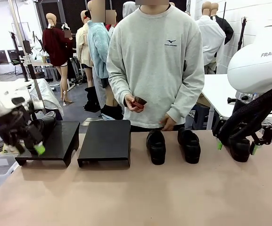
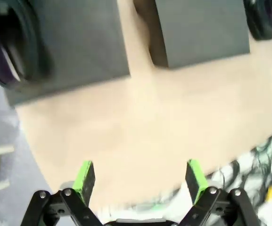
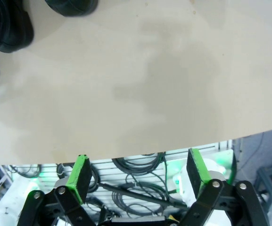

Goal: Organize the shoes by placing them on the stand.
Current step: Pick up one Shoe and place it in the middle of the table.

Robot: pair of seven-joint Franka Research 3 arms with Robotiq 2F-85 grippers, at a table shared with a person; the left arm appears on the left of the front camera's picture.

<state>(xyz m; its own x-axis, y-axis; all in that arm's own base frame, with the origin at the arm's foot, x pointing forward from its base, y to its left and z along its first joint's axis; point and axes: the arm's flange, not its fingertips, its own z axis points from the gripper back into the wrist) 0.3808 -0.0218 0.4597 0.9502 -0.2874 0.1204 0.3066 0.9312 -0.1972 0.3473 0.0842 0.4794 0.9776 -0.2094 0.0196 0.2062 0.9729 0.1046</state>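
Note:
One black shoe (image 1: pixel 45 124) rests on the back left of the left stand (image 1: pixel 55 141); the left wrist view has this shoe (image 2: pixel 13 47) on the stand (image 2: pixel 79 42) too. Beside it, the right stand (image 1: pixel 105 140) carries nothing. Two more black shoes (image 1: pixel 156 146) (image 1: pixel 189 145) stand side by side on the table in front of the person. My left gripper (image 1: pixel 34 143) hangs open at the left stand's front left corner, its fingers (image 2: pixel 85 179) bare. My right gripper (image 1: pixel 237 147) is open near the table's right edge, to the right of the shoes (image 3: pixel 8 28).
The person stands at the far side with a small dark brown block (image 1: pixel 138 101) in one hand. Cables and gear (image 3: pixel 136 174) lie below the table's edge. The tan tabletop (image 1: pixel 136 193) is bare toward the near side.

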